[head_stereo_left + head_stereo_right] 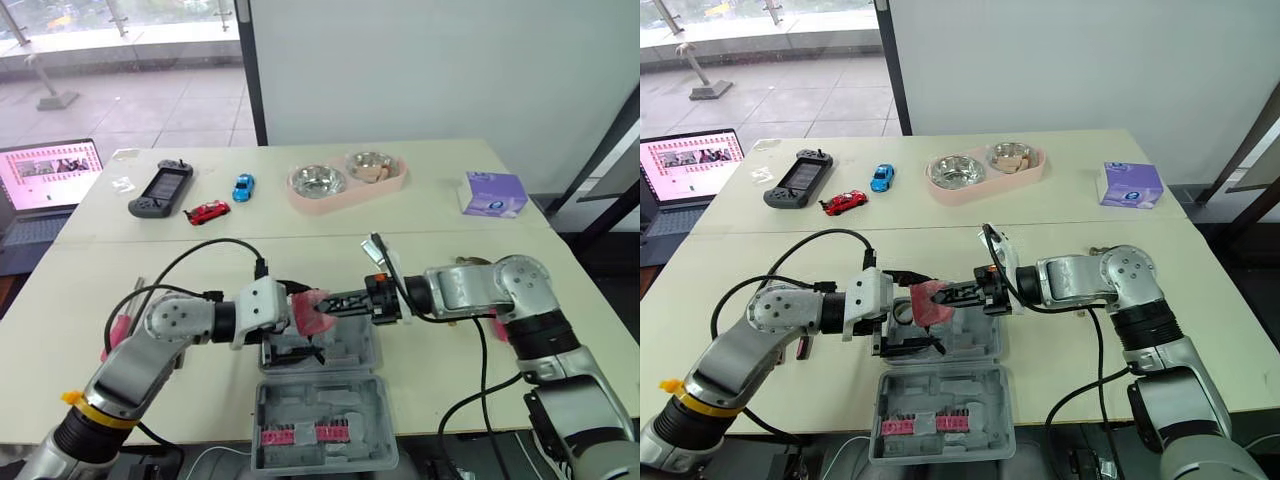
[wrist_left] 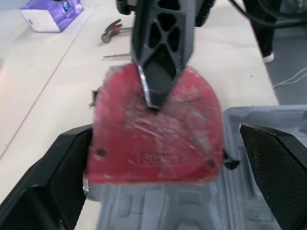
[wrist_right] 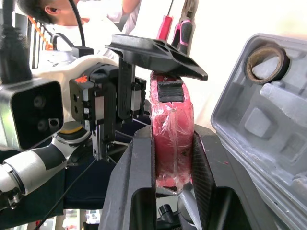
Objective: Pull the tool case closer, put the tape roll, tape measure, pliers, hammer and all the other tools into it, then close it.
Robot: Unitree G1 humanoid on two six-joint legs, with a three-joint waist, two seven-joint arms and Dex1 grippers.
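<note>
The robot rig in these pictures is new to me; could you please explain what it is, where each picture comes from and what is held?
It is a humanoid robot with two arms, each ending in a two-fingered gripper. Two pictures come from cameras in its head, looking down; the other two from a camera on each wrist. The right gripper is clamped on a red tape measure above the open grey tool case; the left gripper is open around it. A tape roll lies in the case. Behind lie a game controller, a red toy car, a blue toy car, a pink double bowl and a purple tissue box.
</note>
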